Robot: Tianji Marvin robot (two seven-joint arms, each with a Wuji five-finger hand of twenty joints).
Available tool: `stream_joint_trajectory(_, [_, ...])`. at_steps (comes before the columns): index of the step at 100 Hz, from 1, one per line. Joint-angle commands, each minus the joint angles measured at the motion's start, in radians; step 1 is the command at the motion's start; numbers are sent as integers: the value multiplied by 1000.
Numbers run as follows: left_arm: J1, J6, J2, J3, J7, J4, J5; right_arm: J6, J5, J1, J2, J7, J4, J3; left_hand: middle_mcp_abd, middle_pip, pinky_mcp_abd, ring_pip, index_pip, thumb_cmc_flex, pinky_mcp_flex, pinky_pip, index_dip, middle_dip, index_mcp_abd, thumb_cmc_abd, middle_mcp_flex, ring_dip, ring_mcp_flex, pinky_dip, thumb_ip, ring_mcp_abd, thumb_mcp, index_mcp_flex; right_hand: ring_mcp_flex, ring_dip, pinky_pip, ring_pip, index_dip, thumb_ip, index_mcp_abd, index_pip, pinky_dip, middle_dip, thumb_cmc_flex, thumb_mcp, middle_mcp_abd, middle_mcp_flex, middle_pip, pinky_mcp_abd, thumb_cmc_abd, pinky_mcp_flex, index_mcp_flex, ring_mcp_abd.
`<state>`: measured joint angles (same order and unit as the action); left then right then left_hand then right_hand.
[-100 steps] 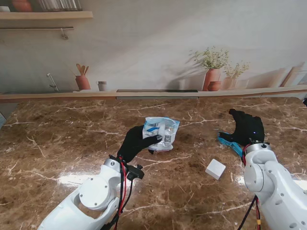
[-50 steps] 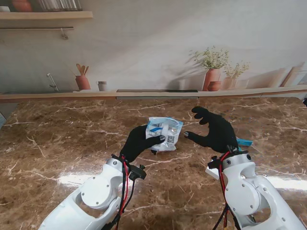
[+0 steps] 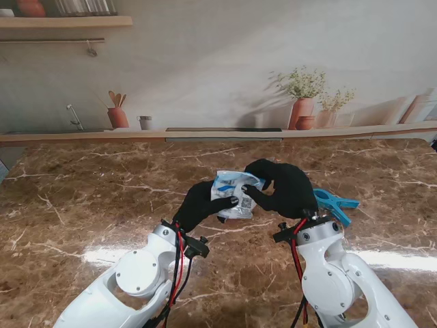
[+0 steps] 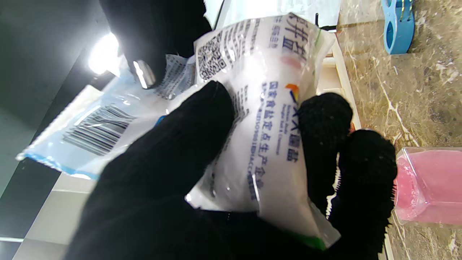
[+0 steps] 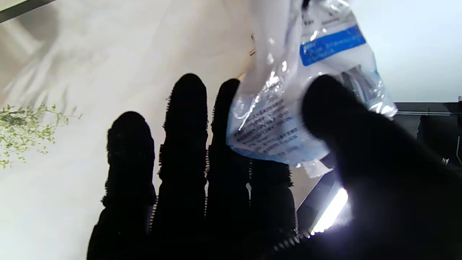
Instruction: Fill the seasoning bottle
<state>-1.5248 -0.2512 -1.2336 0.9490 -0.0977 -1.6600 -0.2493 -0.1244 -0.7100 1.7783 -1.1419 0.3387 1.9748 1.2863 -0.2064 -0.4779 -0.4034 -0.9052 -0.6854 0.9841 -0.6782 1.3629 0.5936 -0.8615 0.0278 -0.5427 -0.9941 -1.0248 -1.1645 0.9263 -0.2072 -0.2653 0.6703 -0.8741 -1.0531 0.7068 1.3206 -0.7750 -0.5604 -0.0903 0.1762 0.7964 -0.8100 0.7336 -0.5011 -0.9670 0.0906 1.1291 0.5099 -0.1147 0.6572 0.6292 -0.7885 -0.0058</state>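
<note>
**Right hand reaches the bag; no pouring yet**

Swinging in from the right side of the table, the right hand (image 3: 285, 189) has left the blue clip (image 3: 332, 203) behind and now meets the salt bag (image 3: 234, 193) from the right. Its thumb and fingers bracket the bag's upper corner in the right wrist view, but whether they are pinching the film or just touching it, I cannot tell. The left hand (image 3: 199, 204) has not let go: its fingers (image 4: 187, 144) are closed on the bag's left side, holding it up off the marble table (image 3: 89, 198).

Further out, the left wrist view shows a clear container with pink contents (image 4: 427, 186) standing on the table just beside the held bag (presumably the seasoning bottle, though I can't make out its top).

By my reckoning the job is barely begun: the bag is lifted and steadied between two hands, but opening it and pouring are all left to do.
</note>
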Motion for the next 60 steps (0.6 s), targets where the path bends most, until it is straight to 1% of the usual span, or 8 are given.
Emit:
stream_joint_trajectory(1, [3, 7, 5, 1, 8, -4, 11, -6, 34, -9, -11, -35, 14, -4, 89, -115, -2, 0, -244, 165, 9, 32, 85, -31, -90, 142, -84, -14, -10, 24, 32, 65, 138, -171, -80, 51, 116, -119, 6, -104, 98, 134, -18, 72, -75, -229, 38, 98, 56, 6, 57, 46, -89, -9])
stream_joint_trajectory(9, [2, 13, 7, 3, 14, -3, 11, -8, 28, -19, -6, -58, 17, -10, 87, -110, 0, 6, -240, 168, 17, 26, 83, -28, -86, 145, -80, -12, -3, 23, 32, 61, 130, -165, -111, 122, 261, -291, -197, -119, 174, 125, -62, 160, -143, -283, 41, 121, 151, 31, 55, 102, -153, -19])
stream_joint_trajectory(19, [1, 19, 8, 4, 18, 2, 12, -11, 34, -33, -5, -70, 15, -24, 86, -99, 1, 22, -231, 170, 30, 15, 77, -21, -82, 148, -75, -5, 9, 18, 32, 53, 121, -157, -138, 206, 395, -448, -407, -96, 174, 84, -116, 263, -177, -352, 42, 139, 239, 41, 59, 162, -238, -14])
stream_joint_trajectory(26, [1, 19, 7, 3, 18, 6, 8, -12, 49, -40, -5, -81, 15, -33, 86, -84, 3, 36, -216, 174, 56, 6, 67, -13, -81, 156, -68, 1, 24, 16, 31, 36, 104, -147, -173, 243, 449, -519, -492, -57, 166, 109, -127, 317, -183, -404, 44, 160, 291, 30, 74, 213, -287, -15])
stream_joint_trajectory(37, [3, 5, 3, 0, 13, 19, 0, -9, 63, -57, -11, -62, 2, -57, 101, 53, 10, 112, -126, 158, 159, -39, -29, 8, -84, 160, -44, 42, 110, -2, 22, 2, 13, -87, -226, 271, 482, -565, -560, -20, 152, 128, -125, 354, -182, -451, 45, 192, 325, 7, 82, 277, -330, -19])
stream_joint_trajectory(47, [4, -8, 3, -1, 20, 33, -17, 3, 104, -68, -22, -36, -5, -76, 107, 155, 18, 189, -109, 21, 242, -76, -156, 80, -121, 111, 14, 111, 190, -27, 52, -2, -31, 19, -250, 278, 489, -575, -579, -8, 147, 129, -121, 362, -179, -462, 41, 205, 329, -4, 80, 306, -342, -20])
stream_joint_trajectory(55, [3, -23, 4, 0, 29, 45, -26, 11, 147, -75, -35, -2, -9, -92, 117, 132, 15, 274, -33, -49, 285, -94, -189, 245, -126, 88, 107, 213, 220, -36, 84, 22, -52, 73, -255, 280, 488, -572, -586, -7, 145, 126, -119, 364, -179, -458, 39, 207, 326, -7, 71, 313, -344, -20])
stream_joint_trajectory(60, [2, -39, 4, -1, 30, 54, -28, 17, 166, -76, -40, 10, -9, -96, 130, 114, 11, 303, 38, -94, 317, -111, -202, 408, -131, 60, 165, 250, 247, -28, 95, 31, -64, 110, -255, 281, 488, -571, -590, -6, 144, 124, -118, 366, -180, -452, 39, 207, 324, -7, 63, 313, -344, -20])
